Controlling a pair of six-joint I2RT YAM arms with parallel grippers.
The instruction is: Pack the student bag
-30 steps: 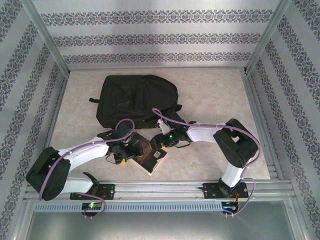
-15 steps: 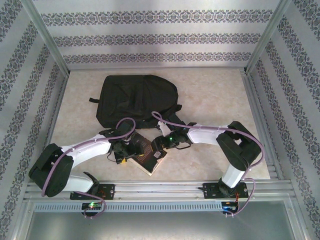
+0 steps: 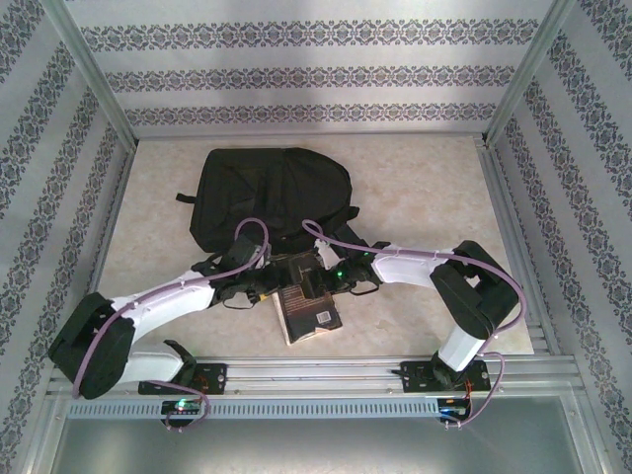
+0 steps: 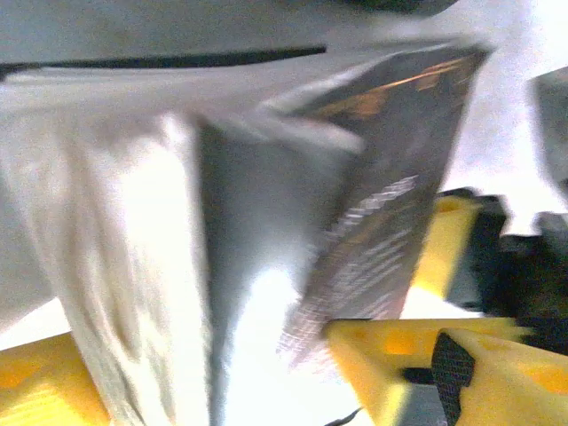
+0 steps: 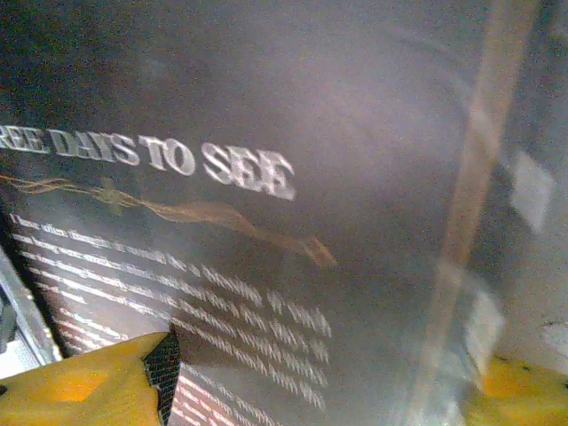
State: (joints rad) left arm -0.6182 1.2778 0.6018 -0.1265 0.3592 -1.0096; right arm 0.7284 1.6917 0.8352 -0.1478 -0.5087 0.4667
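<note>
Both left hand (image 3: 269, 290) and right hand (image 3: 312, 280) low at the book (image 3: 316, 314) (spread, hold unclear), beside student bag (image 3: 267, 193)

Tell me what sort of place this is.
Probably a robot test cell, not a real room: patterned wallpaper panels held in aluminium framing, a marble-look tabletop, and a black backpack laid out as a prop.

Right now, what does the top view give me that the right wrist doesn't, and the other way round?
Top view: the bag lying flat beyond the book, with the left arm and right arm reaching in over the book's far end. Right wrist: the cover's lettering, reading "DAYS TO SEE", and the right pincer's yellow fingertips at the lower corners. Both: the dark-covered book.
</note>
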